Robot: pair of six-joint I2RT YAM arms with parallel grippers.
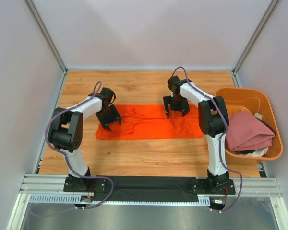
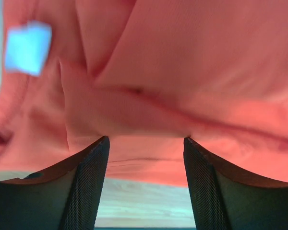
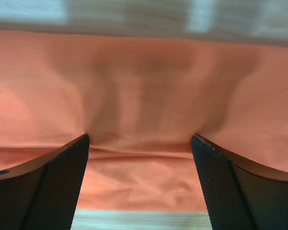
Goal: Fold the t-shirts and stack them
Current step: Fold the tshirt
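Orange t-shirt point(image 1: 149, 127) lay flat as a long strip across the middle of the table point(image 1: 134, 160), long side running left to right. It was bright, soft, thin cloth with low creases, and a layer was folded over along the strip. The near edge was fairly straight and the left end uneven.

Left gripper point(image 1: 109, 120) was low over the left end of the strip. Its fingers point(image 2: 86, 191) stood apart with nothing clamped between them. They were black and wedge-shaped, with a fine mesh grain on the inner faces. Cloth in front of them was bunched into soft ridges. A pale patch point(image 2: 28, 48) sat at the upper left of that view, too blurred to identify.

Right gripper point(image 1: 176, 110) was over the far edge of the strip, right of centre. Its fingers point(image 3: 221, 191) were spread wide and gripped nothing. They had the same black mesh finish. Cloth dipped in shallow folds between the tips.

Table was wood-grain board, smooth.

Pink t-shirt point(image 1: 247, 132), dusty and crumpled, lay heaped in the tub point(image 1: 245, 93) at the right edge. The tub was rigid orange plastic with rounded corners.
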